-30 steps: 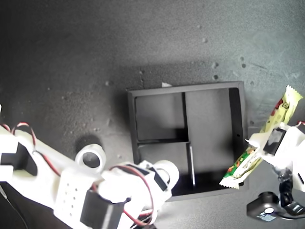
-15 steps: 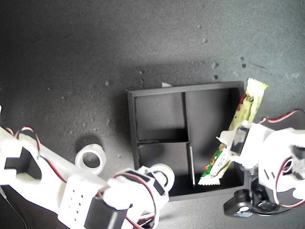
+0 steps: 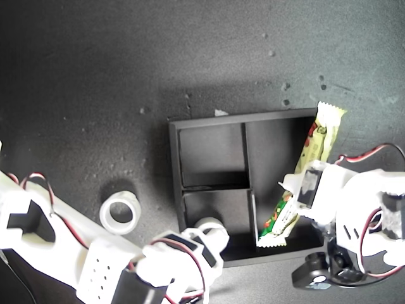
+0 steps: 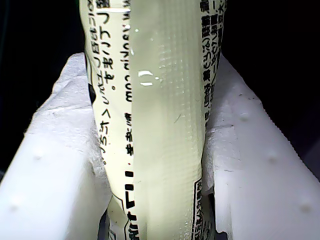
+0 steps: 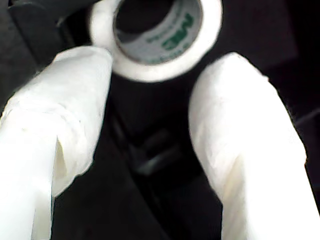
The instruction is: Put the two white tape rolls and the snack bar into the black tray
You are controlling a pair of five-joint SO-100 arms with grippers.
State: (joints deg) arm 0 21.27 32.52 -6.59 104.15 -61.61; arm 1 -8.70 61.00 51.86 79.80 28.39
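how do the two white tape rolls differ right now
One tape roll lies flat on the dark table, outside the black tray, with no gripper on it. The other tape roll sits at the tray's near small compartment, just ahead of my second gripper, whose fingers are spread. Both are white rings, alike in size.

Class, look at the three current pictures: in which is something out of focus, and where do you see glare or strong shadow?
Exterior view: a bright haze washes out the upper part, and shadow hangs above the black tray. First wrist view: the snack bar is sharp, with small glints, against near-black surroundings. Second wrist view: my second gripper's fingers are blurred and overexposed; the tape roll is soft.
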